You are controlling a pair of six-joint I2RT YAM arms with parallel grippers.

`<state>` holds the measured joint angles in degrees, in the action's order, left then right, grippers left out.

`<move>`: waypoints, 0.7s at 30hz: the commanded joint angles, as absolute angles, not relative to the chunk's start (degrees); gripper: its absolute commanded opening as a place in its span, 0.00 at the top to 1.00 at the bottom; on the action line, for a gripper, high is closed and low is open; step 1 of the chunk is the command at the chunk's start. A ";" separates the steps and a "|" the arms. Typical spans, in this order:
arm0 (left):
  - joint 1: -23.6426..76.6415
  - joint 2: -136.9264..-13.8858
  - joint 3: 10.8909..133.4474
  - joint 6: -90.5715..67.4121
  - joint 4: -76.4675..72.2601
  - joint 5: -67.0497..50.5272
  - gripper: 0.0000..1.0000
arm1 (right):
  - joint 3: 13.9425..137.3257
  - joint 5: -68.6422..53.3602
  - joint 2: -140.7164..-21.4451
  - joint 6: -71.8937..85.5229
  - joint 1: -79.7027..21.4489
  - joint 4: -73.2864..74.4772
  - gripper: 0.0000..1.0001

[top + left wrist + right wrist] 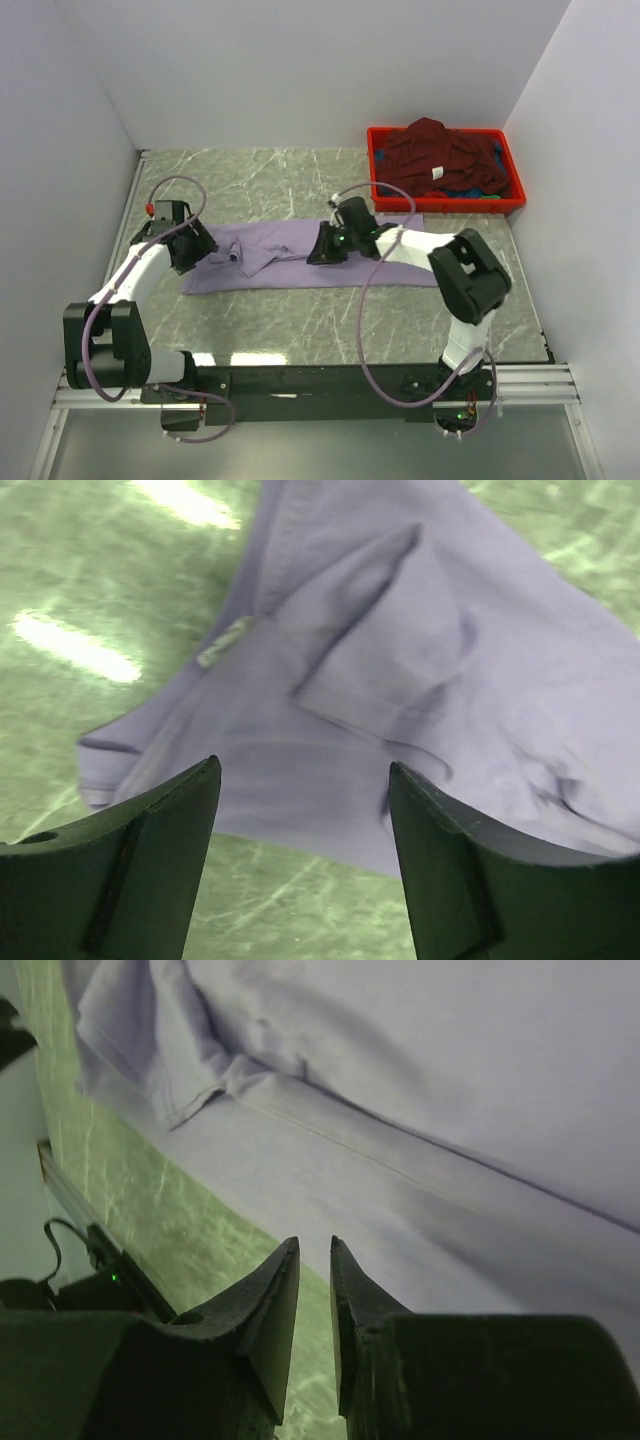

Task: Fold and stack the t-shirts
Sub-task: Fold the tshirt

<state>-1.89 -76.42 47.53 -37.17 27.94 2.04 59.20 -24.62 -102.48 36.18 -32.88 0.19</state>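
The lavender t-shirt (300, 265) lies flat across the counter (300, 325), left claw (303, 768) gaping empty over its nine-o'clock sleeve, right claw (314, 1242) nearly closed on nothing, so pinch matching edges squarely before folding.

A tabletop (300, 330) patterned like green stone with pale veins fills the middle. Plain white walls (300, 70) box it in at the back and on both sides. A silver metal rail (530, 385) runs along its near edge. Bright streaks of glare (75, 645) lie on the glossy surface.
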 commanded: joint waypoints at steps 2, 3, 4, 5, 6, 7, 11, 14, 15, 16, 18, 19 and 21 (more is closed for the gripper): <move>-1.50 -73.74 47.99 -37.79 25.14 -2.63 0.27 | 64.77 -30.23 -108.01 37.79 -35.07 -4.74 0.74; -1.32 -73.57 47.81 -37.97 25.14 -3.07 0.27 | 65.65 -30.58 -108.89 38.14 -35.42 -5.70 0.74; -1.23 -73.56 47.46 -37.97 24.96 -3.60 0.28 | 66.09 -30.93 -110.72 38.41 -35.42 -6.23 0.74; -1.14 -73.48 47.20 -38.06 24.79 -4.56 0.28 | 66.62 -31.02 -111.61 38.67 -35.51 -6.59 0.74; -0.79 -73.30 46.85 -38.14 24.61 -5.09 0.28 | 68.10 -30.85 -112.40 38.58 -35.42 -6.33 0.74; -0.62 -73.30 46.50 -38.41 24.26 -5.79 0.28 | 69.07 -30.24 -113.89 38.41 -35.33 -5.89 0.74; 1.04 -73.13 45.97 -39.11 23.99 -6.68 0.28 | 74.16 -28.83 -116.89 38.41 -34.89 -4.57 0.74; 2.11 -73.21 45.62 -39.64 23.73 -7.21 0.28 | 75.84 -27.78 -119.26 39.28 -34.19 -4.48 0.74; 2.63 -73.21 45.44 -39.99 23.64 -7.64 0.28 | 76.02 -27.43 -120.14 39.55 -33.93 -4.66 0.74; 2.98 -73.39 45.53 -40.08 23.64 -7.91 0.29 | 76.03 -27.33 -120.49 39.72 -33.32 -4.83 0.74; 3.86 -73.83 45.44 -40.43 23.20 -8.52 0.29 | 76.03 -26.63 -121.02 39.99 -32.87 -4.66 0.74; 4.22 -74.00 45.44 -40.60 23.03 -8.79 0.29 | 76.11 -26.28 -121.29 39.90 -32.52 -4.31 0.74; 5.18 -74.44 45.53 -41.30 22.50 -9.31 0.31 | 76.11 -26.45 -121.20 39.29 -32.08 -3.78 0.74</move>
